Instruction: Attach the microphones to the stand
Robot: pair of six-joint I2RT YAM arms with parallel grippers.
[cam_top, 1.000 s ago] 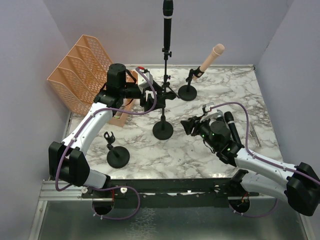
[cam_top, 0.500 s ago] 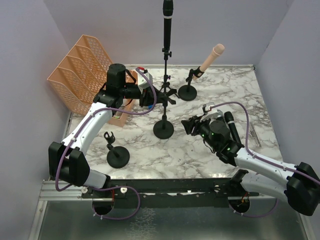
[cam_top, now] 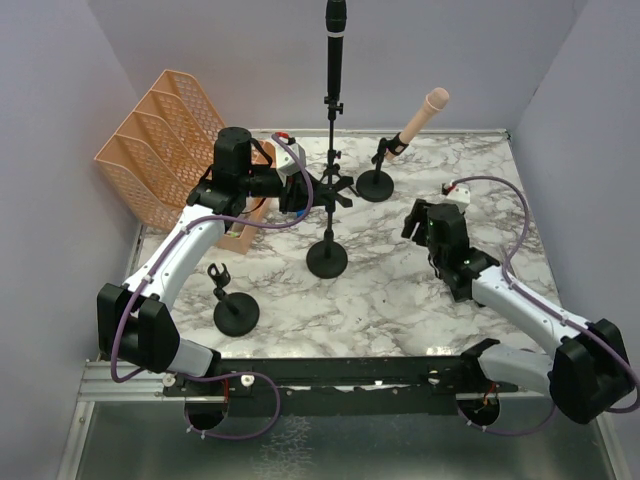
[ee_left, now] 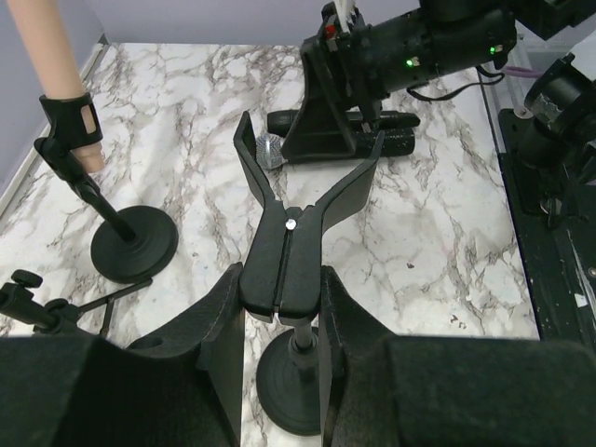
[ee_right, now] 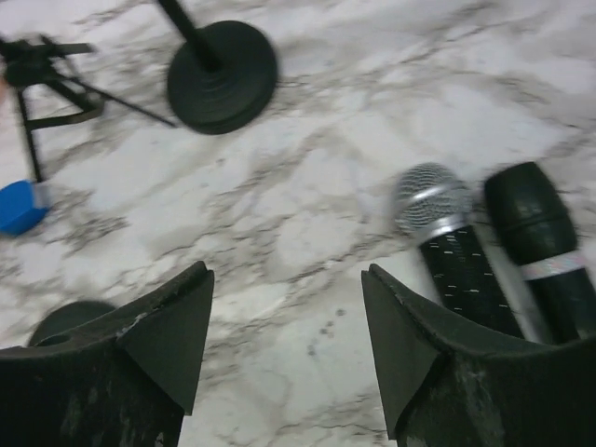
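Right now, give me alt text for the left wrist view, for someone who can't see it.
The left tool grips the spring clip atop a microphone stand, its prongs spread in a V. Beyond, on the marble table, a pink microphone sits in a short stand, and a silver-headed microphone lies flat.

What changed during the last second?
The left tool closed on the black spring clip of the middle stand. The right tool swung right and farther back, opening, near the silver-mesh-headed black microphone and plain black microphone lying flat. The pale pink microphone and the upright black microphone stayed.
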